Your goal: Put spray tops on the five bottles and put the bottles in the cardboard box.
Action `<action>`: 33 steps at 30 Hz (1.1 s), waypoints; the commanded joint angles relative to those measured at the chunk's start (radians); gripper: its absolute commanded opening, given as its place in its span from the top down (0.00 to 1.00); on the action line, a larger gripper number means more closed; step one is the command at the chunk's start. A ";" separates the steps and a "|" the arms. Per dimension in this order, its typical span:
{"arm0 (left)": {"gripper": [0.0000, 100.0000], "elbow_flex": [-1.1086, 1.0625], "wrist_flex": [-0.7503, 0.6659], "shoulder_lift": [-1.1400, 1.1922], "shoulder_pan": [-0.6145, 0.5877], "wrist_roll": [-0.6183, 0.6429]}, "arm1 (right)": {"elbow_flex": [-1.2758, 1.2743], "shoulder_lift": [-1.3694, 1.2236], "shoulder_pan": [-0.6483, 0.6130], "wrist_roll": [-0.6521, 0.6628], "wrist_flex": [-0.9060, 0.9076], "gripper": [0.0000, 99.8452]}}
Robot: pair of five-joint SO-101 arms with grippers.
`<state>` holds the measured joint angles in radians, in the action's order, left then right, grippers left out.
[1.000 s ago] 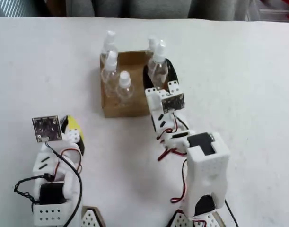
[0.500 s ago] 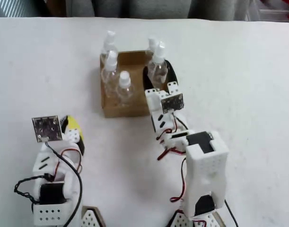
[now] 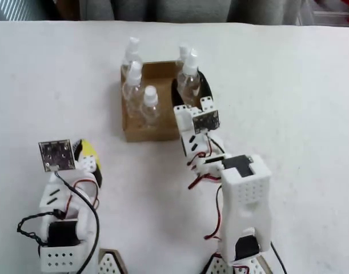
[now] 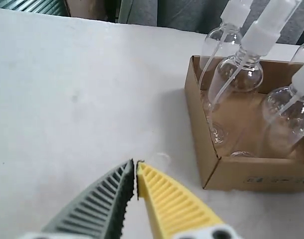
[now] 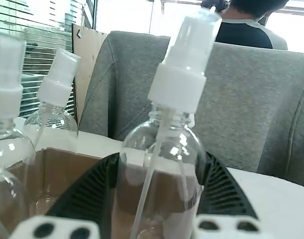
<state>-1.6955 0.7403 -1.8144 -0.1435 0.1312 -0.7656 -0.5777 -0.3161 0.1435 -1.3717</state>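
High: right gripper (image 3: 189, 87) clamps a capped bottle (image 3: 190, 71) at the box's (image 3: 154, 135) right side, other bottles (image 3: 141, 97) in the box.
Left wrist: left gripper (image 4: 136, 168) pinched closed, empty, near box.
Right wrist: bottle between black fingers (image 5: 87, 194).

Before me, a white table (image 3: 288, 85), one brown cardboard box (image 3: 151, 135) flat on it, open side up.
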 commanded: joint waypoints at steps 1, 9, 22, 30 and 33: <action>0.98 0.002 -0.025 -0.008 -0.008 -0.005 | 0.040 0.010 0.007 0.011 -0.004 0.98; 0.98 0.002 -0.025 -0.008 -0.008 -0.005 | 0.044 0.004 0.005 0.011 0.004 0.98; 0.98 0.002 -0.025 -0.008 -0.008 -0.003 | 0.063 0.002 0.007 0.011 0.019 0.98; 0.98 0.002 -0.025 -0.008 -0.008 -0.002 | 0.063 0.002 0.005 0.008 0.064 0.98; 0.98 0.002 -0.025 -0.008 -0.008 -0.002 | 0.063 0.002 0.004 0.009 0.085 0.98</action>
<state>-1.6955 0.7403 -1.8144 -0.1435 0.1312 -0.7442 -0.5869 -0.3161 0.1435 -1.3011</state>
